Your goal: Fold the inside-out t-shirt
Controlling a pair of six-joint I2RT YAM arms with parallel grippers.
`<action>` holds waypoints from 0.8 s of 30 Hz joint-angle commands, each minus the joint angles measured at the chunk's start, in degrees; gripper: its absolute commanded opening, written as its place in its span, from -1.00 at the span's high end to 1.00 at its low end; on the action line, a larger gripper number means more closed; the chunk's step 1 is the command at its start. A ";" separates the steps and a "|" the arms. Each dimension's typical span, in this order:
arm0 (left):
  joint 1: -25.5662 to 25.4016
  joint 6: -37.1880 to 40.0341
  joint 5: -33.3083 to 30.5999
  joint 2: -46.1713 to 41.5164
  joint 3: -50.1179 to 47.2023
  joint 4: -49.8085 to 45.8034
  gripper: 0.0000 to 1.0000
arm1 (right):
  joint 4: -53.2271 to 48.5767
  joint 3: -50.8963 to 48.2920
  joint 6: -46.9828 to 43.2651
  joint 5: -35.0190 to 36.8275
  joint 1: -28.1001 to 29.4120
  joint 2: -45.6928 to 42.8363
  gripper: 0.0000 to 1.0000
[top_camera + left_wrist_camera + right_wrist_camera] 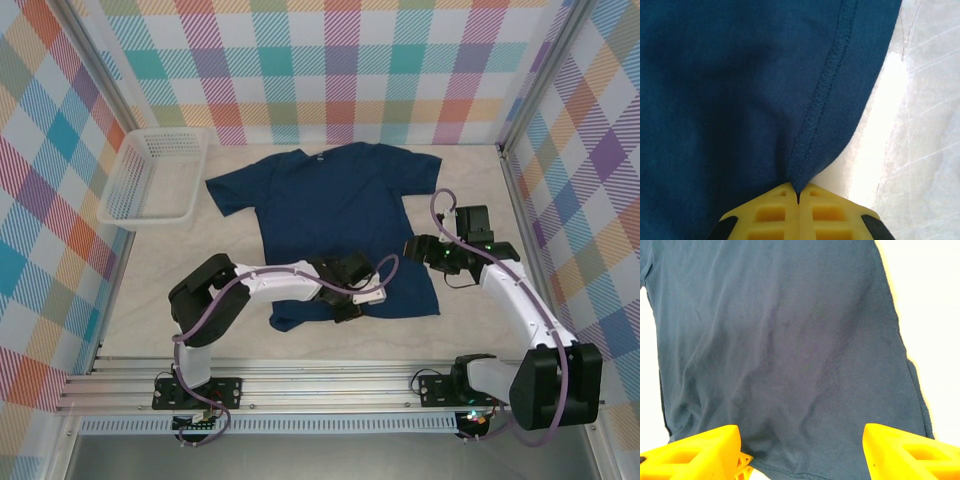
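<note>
The inside-out t-shirt (330, 215) lies spread flat on the table, dark navy, collar toward the far wall. My left gripper (352, 300) sits at the shirt's near hem. In the left wrist view its yellow fingers (775, 215) press together, shut on a pinched fold of the stitched hem (812, 125). My right gripper (415, 248) hovers at the shirt's right side. In the right wrist view that gripper (802, 460) is open, with its yellow fingers (705, 455) spread wide over the t-shirt (790, 340) and no fabric between them.
A white plastic mesh basket (155, 180) stands at the back left, just left of the shirt's sleeve. Bare pale table (160, 290) lies along the near and left sides. Checkered walls enclose the table on three sides.
</note>
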 commanded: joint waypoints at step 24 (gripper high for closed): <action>10.10 -8.38 16.47 -2.86 4.95 -6.26 0.86 | -4.07 -6.21 1.23 -8.71 5.34 -7.24 -0.29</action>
